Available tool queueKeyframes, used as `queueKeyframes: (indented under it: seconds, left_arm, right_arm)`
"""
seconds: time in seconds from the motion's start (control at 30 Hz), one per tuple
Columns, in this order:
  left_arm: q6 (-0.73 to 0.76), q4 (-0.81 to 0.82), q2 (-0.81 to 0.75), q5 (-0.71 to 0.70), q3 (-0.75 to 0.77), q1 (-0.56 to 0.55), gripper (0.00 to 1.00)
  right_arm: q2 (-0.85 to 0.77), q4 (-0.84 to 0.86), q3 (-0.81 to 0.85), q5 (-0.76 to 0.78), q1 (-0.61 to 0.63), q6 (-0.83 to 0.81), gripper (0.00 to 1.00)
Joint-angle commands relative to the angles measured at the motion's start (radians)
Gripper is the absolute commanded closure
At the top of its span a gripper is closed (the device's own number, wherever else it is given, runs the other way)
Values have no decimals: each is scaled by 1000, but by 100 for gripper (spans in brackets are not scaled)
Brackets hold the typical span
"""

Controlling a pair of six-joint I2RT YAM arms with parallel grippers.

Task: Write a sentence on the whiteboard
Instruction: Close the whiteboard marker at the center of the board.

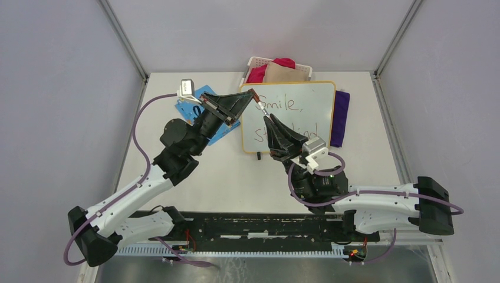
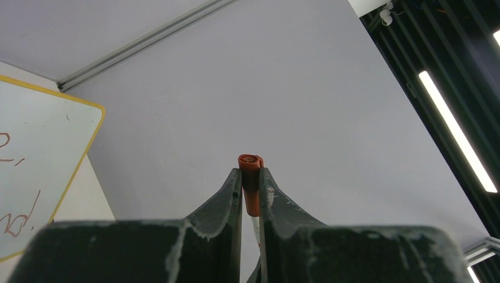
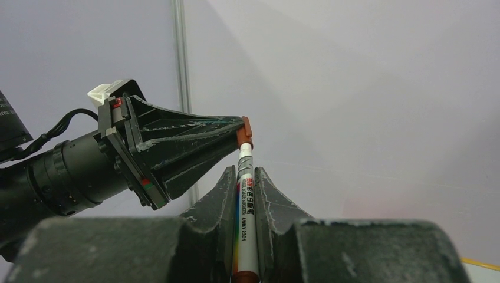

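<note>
The whiteboard (image 1: 295,94) stands on the table with the sentence (image 1: 282,106) "Smile," over "stay kind" in dark red; my right gripper hides part of the lower line. A corner of the whiteboard (image 2: 35,171) shows in the left wrist view. My right gripper (image 1: 266,121) is shut on the white marker body (image 3: 244,200), held above the board. My left gripper (image 1: 252,94) is shut on the marker's red-brown cap (image 2: 251,177), which sits on the marker's end (image 3: 245,134). The two grippers meet over the board's left part.
A white basket (image 1: 255,61) with red and tan cloths stands behind the board. A purple cloth (image 1: 339,115) lies right of the board. A blue card (image 1: 203,112) lies left of it, under the left arm. A metal rail runs along the near edge.
</note>
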Motion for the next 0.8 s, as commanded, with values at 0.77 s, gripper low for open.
queueKeyframes:
  seconds: [0.77]
  left_arm:
    - [49,62,-13,140,-6,-37,81]
  right_arm:
    - [-47,29,40,1,-15,17,100]
